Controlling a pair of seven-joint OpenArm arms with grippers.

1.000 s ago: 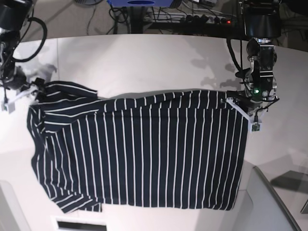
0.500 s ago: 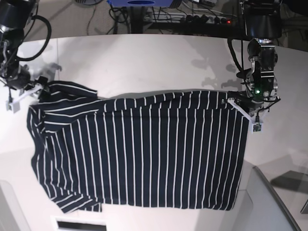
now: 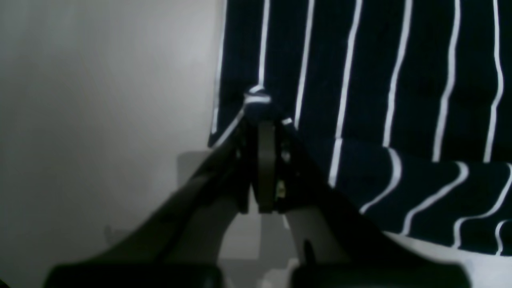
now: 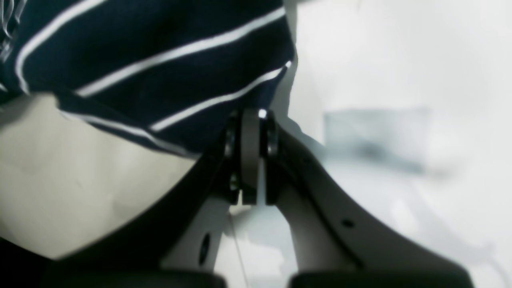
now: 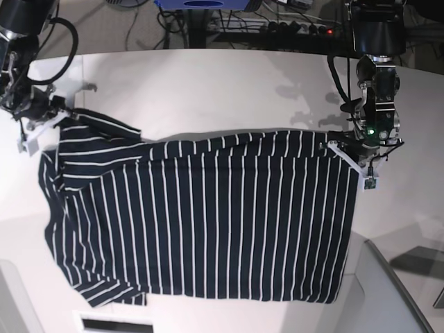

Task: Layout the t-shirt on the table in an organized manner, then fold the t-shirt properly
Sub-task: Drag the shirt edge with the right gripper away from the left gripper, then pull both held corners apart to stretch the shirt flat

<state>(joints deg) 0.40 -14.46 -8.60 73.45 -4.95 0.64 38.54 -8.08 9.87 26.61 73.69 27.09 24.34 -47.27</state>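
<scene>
The dark navy t-shirt (image 5: 201, 222) with thin white stripes lies spread flat across the white table (image 5: 208, 90). My left gripper (image 5: 334, 142) is shut on the shirt's far right corner. In the left wrist view, the left gripper (image 3: 259, 108) has its jaws pressed together with a bunched bit of the t-shirt (image 3: 400, 80) at their tip. My right gripper (image 5: 64, 114) is shut on the far left sleeve. In the right wrist view, the right gripper (image 4: 254, 116) pinches the edge of the t-shirt (image 4: 140, 60).
Cables and a power strip (image 5: 291, 28) lie beyond the table's far edge. A grey panel (image 5: 395, 291) juts in at the bottom right. The shirt's near hem lies close to the table's front edge.
My right gripper has gone from open to shut on the left sleeve and has shifted a little toward the far side. The left gripper has stayed put.
</scene>
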